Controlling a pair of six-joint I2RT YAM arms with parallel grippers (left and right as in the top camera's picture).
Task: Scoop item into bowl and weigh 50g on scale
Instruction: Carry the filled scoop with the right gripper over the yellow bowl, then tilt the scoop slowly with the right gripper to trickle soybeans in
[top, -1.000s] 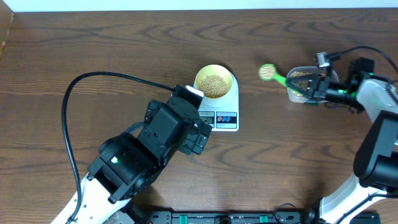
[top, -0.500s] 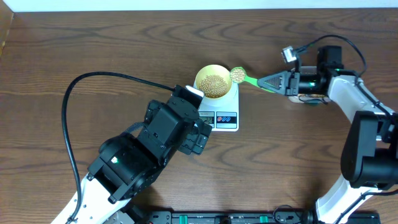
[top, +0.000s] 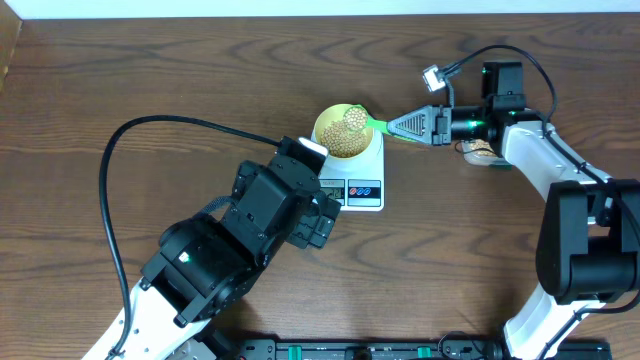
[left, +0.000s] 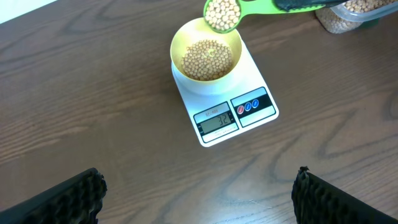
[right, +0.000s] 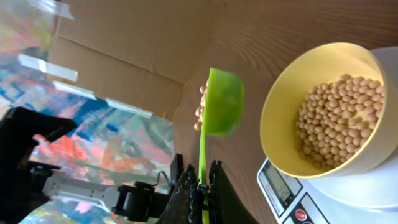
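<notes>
The pale yellow bowl (top: 345, 132) sits on the white scale (top: 362, 190), partly filled with tan beans (left: 208, 58). The scale's display (left: 215, 121) is lit. My right gripper (top: 412, 126) is shut on the handle of a green scoop (top: 357, 118), whose cup of beans is at the bowl's far right rim. In the right wrist view the scoop (right: 221, 102) hangs beside the bowl (right: 298, 112), its cup on edge. My left gripper (left: 199, 193) is open and empty, above bare table in front of the scale.
A clear plastic tub of beans (top: 482, 150) stands at the right, mostly hidden behind the right arm; it also shows in the left wrist view (left: 351, 15). The left arm's body (top: 230, 250) and black cable (top: 130, 150) cover the table's front left.
My right gripper has carried the loaded scoop left from the tub to the bowl's rim. The left arm has not moved.
</notes>
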